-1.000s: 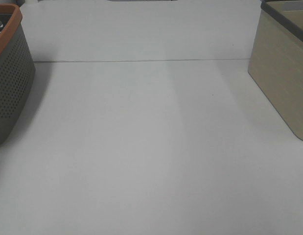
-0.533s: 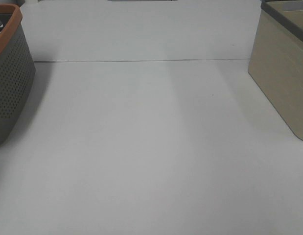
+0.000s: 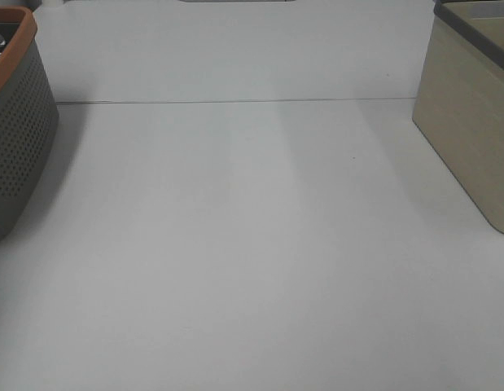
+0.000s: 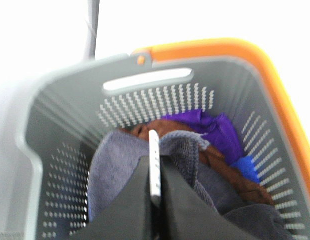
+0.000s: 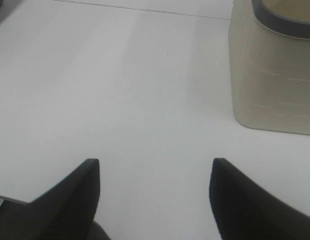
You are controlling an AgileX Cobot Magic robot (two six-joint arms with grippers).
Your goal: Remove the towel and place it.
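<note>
In the left wrist view my left gripper (image 4: 153, 150) reaches down into a grey perforated basket with an orange rim (image 4: 220, 50). Its jaws are closed together on a raised fold of the charcoal-grey towel (image 4: 114, 160), which bunches up around the fingertips. The picture is blurred. The towel's white tag shows between the jaws. My right gripper (image 5: 155, 175) is open and empty above the bare white table (image 5: 119, 90). Neither gripper shows in the exterior high view.
The basket (image 3: 15, 122) stands at the table's left edge. It also holds purple (image 4: 210, 127), brown (image 4: 230, 172) and blue (image 4: 247, 167) cloths. A beige bin with a dark rim (image 3: 471, 122) stands at the right, also in the right wrist view (image 5: 275, 75).
</note>
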